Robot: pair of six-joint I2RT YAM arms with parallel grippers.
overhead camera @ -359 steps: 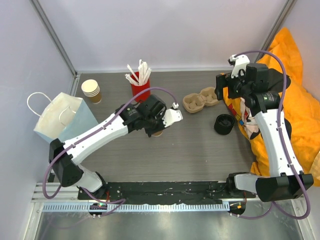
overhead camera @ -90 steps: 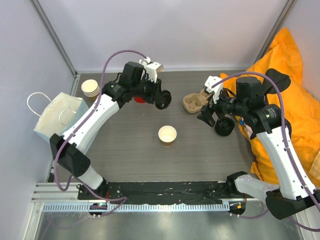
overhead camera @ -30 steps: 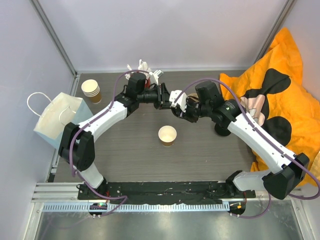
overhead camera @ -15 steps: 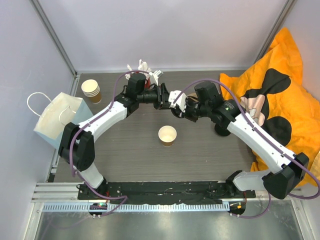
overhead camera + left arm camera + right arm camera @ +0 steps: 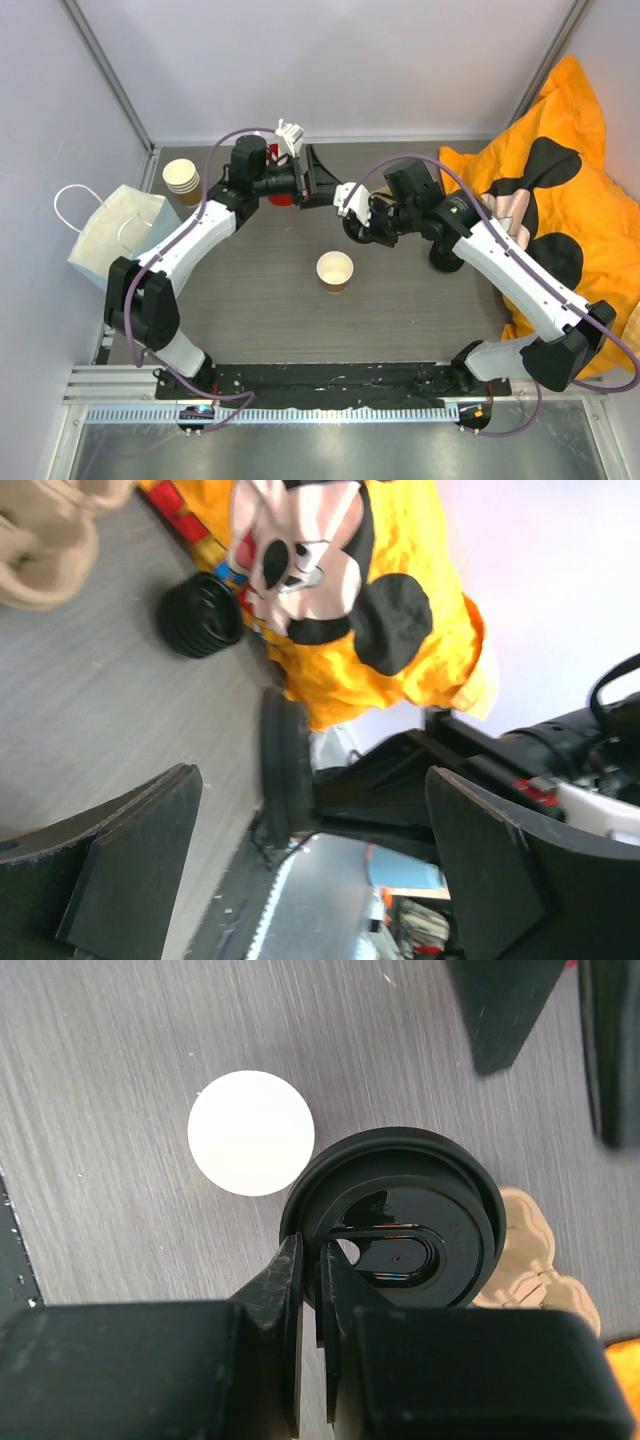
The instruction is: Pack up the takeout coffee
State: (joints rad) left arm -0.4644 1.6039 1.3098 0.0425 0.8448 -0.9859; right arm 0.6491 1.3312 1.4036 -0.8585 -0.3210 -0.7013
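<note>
Standing upright and uncovered on the counter [image 5: 250, 300], the takeout coffee [image 5: 335, 270] sits between the two arms in the top external view, with the right gripper [image 5: 352, 212] just beyond it carrying a black lid [image 5: 360, 230]. Left wrist view: the left gripper [image 5: 312, 780] is released, fingers [image 5: 130, 860] spread wide with nothing between them. Right wrist view: the right gripper [image 5: 320, 1260] is clenched on the rim of the black lid [image 5: 410, 1210], and the takeout coffee [image 5: 251, 1132] shows its white inside just beside the lid's edge.

Left end effector [image 5: 311, 780] spread wide, black lid stack [image 5: 200, 615] beside orange Mickey blanket [image 5: 400, 670]
</note>
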